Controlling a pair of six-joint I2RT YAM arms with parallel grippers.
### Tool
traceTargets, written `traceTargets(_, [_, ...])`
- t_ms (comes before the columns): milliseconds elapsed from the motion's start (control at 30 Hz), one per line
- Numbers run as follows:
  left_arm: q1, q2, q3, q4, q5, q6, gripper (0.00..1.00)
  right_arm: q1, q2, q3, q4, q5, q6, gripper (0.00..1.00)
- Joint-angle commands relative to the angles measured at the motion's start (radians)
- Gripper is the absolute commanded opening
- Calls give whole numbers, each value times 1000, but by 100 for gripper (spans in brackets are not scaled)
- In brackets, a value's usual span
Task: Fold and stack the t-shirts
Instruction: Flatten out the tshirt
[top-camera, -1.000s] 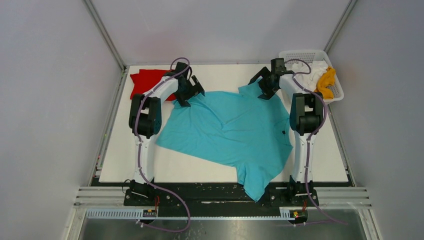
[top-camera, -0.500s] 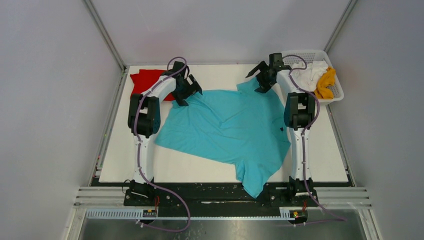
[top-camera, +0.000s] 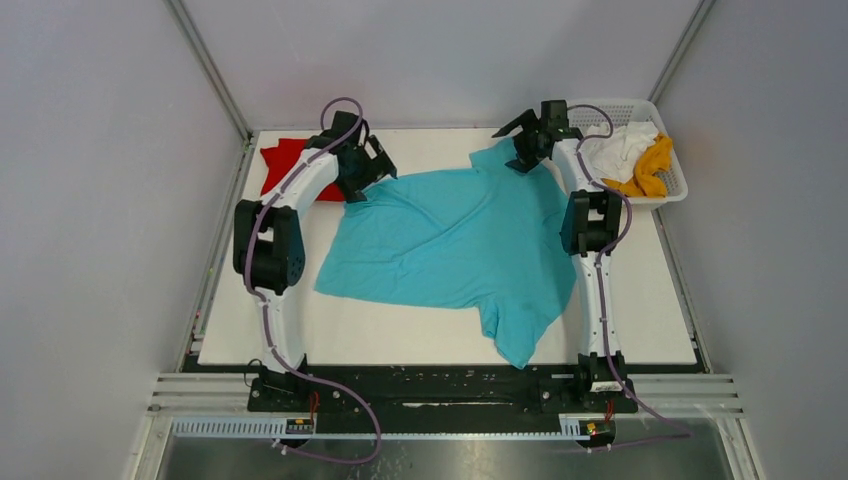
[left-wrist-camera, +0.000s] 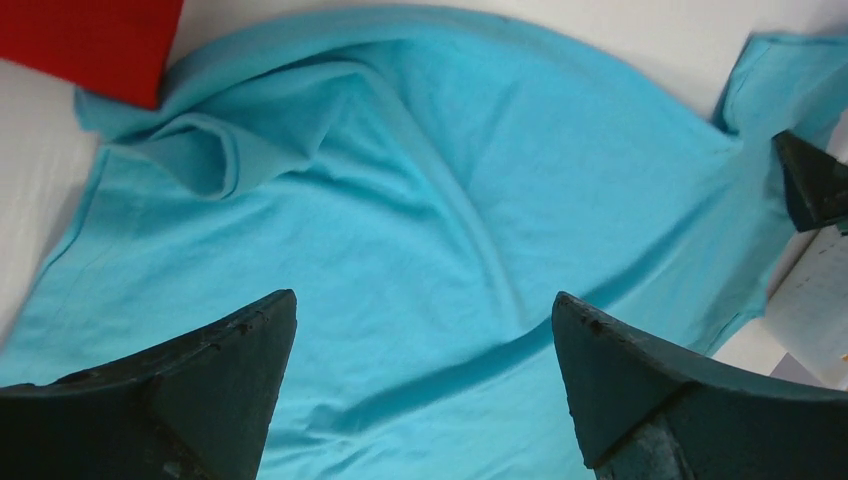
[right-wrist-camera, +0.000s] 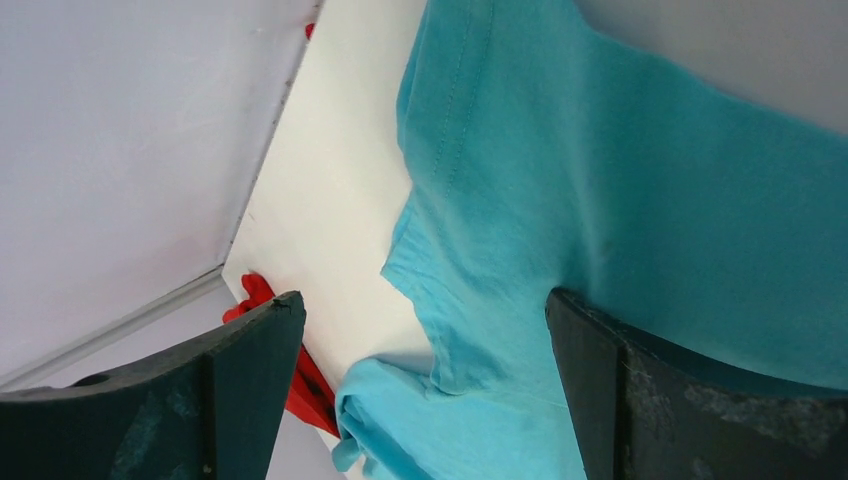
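A turquoise-blue t-shirt (top-camera: 450, 240) lies spread across the middle of the table, one sleeve reaching the front edge. My left gripper (top-camera: 362, 182) is open above its back left corner; the left wrist view shows its fingers apart (left-wrist-camera: 422, 296) over creased turquoise fabric (left-wrist-camera: 420, 180). My right gripper (top-camera: 518, 158) is open above the back right corner; the right wrist view shows the jaws apart (right-wrist-camera: 425, 296) over the shirt (right-wrist-camera: 620, 200). A folded red t-shirt (top-camera: 285, 165) lies at the back left. A white t-shirt (top-camera: 612, 150) and a mustard-yellow one (top-camera: 652, 168) lie in the basket.
The white lattice basket (top-camera: 600, 108) stands at the back right corner, close to my right arm. The red shirt also shows in the left wrist view (left-wrist-camera: 90, 40) and the right wrist view (right-wrist-camera: 300, 380). Grey walls enclose the table on three sides.
Both arms have reached farther toward the back wall, and the turquoise shirt has slid back with them. Its front sleeve now hangs less over the table's near edge.
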Motion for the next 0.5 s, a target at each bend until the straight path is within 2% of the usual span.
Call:
traceTargets(0, [-2,-103,-66,-14,-67,17,99,-17,29,110,33,-41,-46,100])
traceTargets(100, [0,-213,-165,-26,-121,24,99,8,-115,66,-62,3,-225,100])
traceTargets(267, [7,-438,-428,-26,-205,35,99,71,-533,-253,-166,172,-515,100])
traceTargets(367, [25,-573,-602,-24,-251,29,99,97,-846,-572,-151,303,-555,100])
traceTargets(400, [35,-611,-663,-20,-261,22,99,94,-936,-751,-114,313,-527,100])
traceTargets(467, [72,-690,-791,9,-249,8,99,75,-1116,-1004,-13,321,-479,100])
